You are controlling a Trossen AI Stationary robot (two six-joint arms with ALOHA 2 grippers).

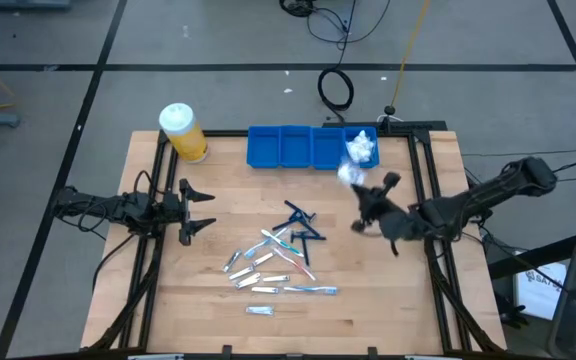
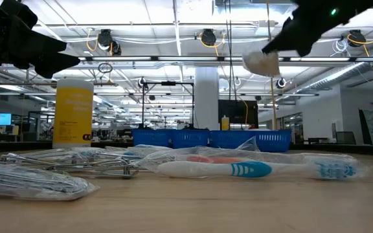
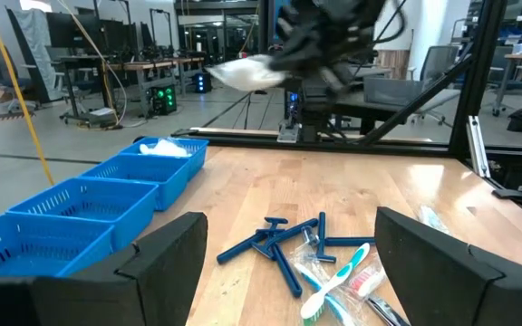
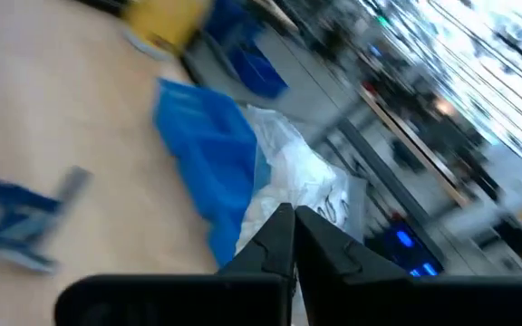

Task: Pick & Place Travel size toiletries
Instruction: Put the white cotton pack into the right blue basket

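Gripping a white plastic-wrapped packet (image 1: 349,174), the right hand (image 1: 365,189) is hanging clear above the worktop (image 1: 388,290), near the blue compartment tray (image 1: 286,146). The low view is showing the packet (image 2: 262,63) airborne; the high view is placing it just beside the tray's right-end compartment, where more white packets (image 1: 362,147) are lying. Left hand (image 1: 204,209) is waiting spread, empty, at the worktop's left. Toothbrush (image 2: 238,169) is lying flat, long axis crosswise in the low view.

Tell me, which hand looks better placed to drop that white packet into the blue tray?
The right hand. It already holds the white packet in the air just short of the blue tray. The left hand waits open and empty, farther from the tray.
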